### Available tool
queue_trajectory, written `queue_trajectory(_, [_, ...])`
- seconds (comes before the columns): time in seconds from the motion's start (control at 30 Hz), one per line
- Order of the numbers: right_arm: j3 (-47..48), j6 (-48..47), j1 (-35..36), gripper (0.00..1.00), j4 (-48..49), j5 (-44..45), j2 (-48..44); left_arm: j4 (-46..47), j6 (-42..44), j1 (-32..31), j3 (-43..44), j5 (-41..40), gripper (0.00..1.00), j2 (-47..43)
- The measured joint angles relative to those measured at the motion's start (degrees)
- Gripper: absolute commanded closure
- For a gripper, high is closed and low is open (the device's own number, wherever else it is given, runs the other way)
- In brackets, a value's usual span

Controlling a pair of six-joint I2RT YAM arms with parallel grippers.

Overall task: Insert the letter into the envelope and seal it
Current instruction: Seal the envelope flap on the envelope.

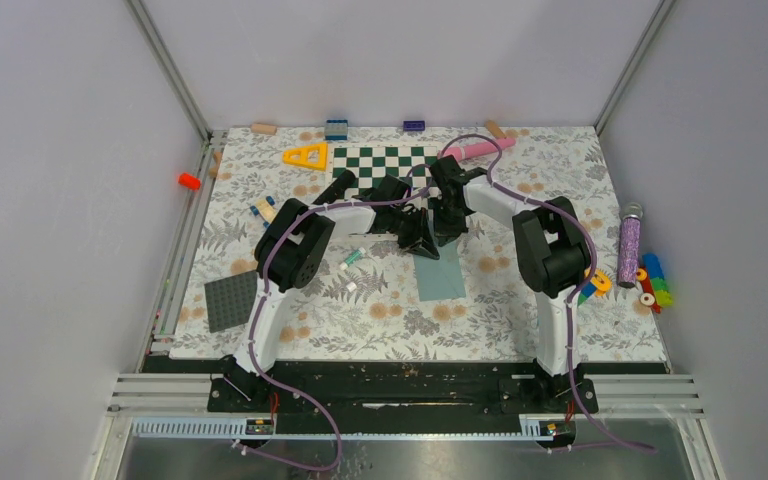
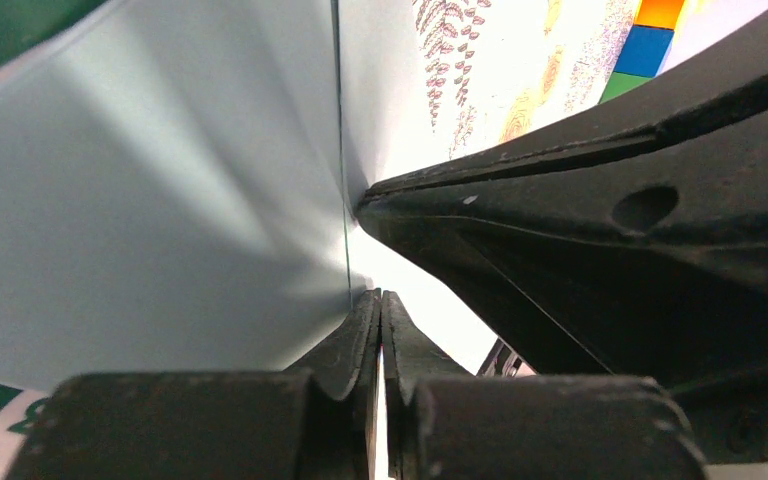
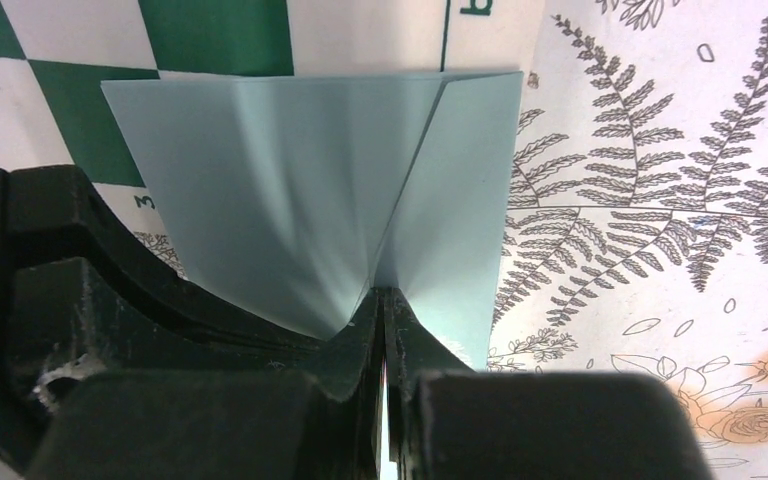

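**2 Pincers Touch Envelope Mid-Worktop**

A dark grey studded baseplate [image 1: 230, 300] lies toward the near left corner of the floral worktop [image 1: 380, 320]. The teal envelope [image 1: 440, 275] lies at the worktop's centre. At its far end the 2 arms meet. The left pincer [image 2: 380, 296] is pressed together on an edge of the paper, close beside the other arm's fingers. The right pincer [image 3: 381, 296] is shut and pressing the flap down against the envelope. Beyond them, a green-and-white chessboard [image 1: 380, 163] lies at the far edge.
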Motion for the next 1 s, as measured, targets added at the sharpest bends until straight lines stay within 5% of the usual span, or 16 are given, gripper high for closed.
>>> queue_trajectory(0.43, [3.9,-0.9,0.0,1.00,1.1,4.7,1.7,0.0,0.0,0.0,0.0,0.0,1.00,0.0])
queue_trajectory(0.63, [4.0,-1.7,-0.3,1.00,1.6,4.3,0.5,-0.8,1.1,0.3,0.2,0.1,0.90,-0.1])
queue_trajectory(1.0, [-2.2,-3.1,-4.1,1.00,4.1,3.8,-17.0,-6.4,5.6,3.1,2.6,0.8,0.65,-6.2])
